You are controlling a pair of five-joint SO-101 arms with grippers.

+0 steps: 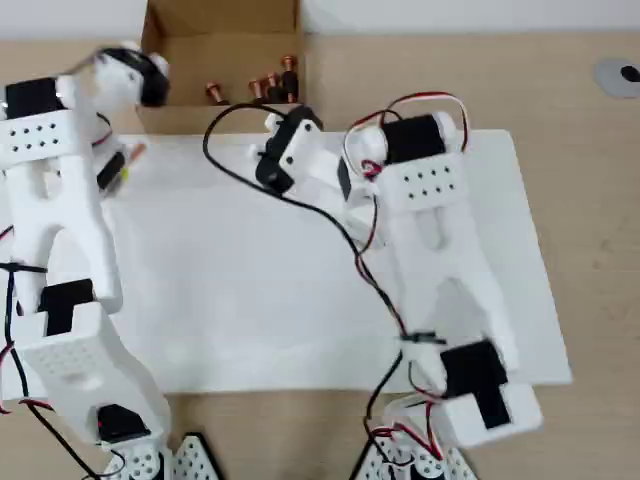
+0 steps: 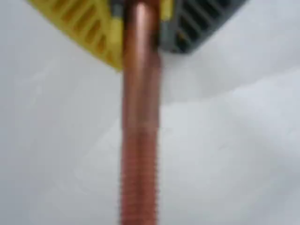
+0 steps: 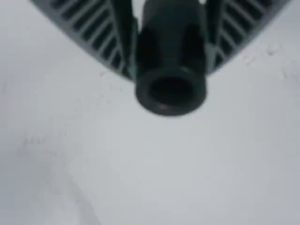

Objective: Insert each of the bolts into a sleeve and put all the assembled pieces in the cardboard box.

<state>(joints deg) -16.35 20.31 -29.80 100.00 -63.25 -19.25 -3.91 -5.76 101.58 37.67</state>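
Your left gripper (image 2: 140,21) is clamped on a copper bolt (image 2: 139,140), threads out over the white sheet (image 1: 250,280). Your right gripper (image 3: 171,23) holds a black sleeve (image 3: 171,79). Copper pieces (image 1: 262,86) lie in the box (image 1: 220,50) at the worktop's (image 1: 590,200) far edge.

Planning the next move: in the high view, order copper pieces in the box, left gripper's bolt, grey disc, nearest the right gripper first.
1. copper pieces, in the box.
2. bolt, at the left.
3. grey disc, far right.

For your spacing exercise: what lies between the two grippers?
In the high view, between left gripper and right gripper: bare white sheet, crossed by a black cable.
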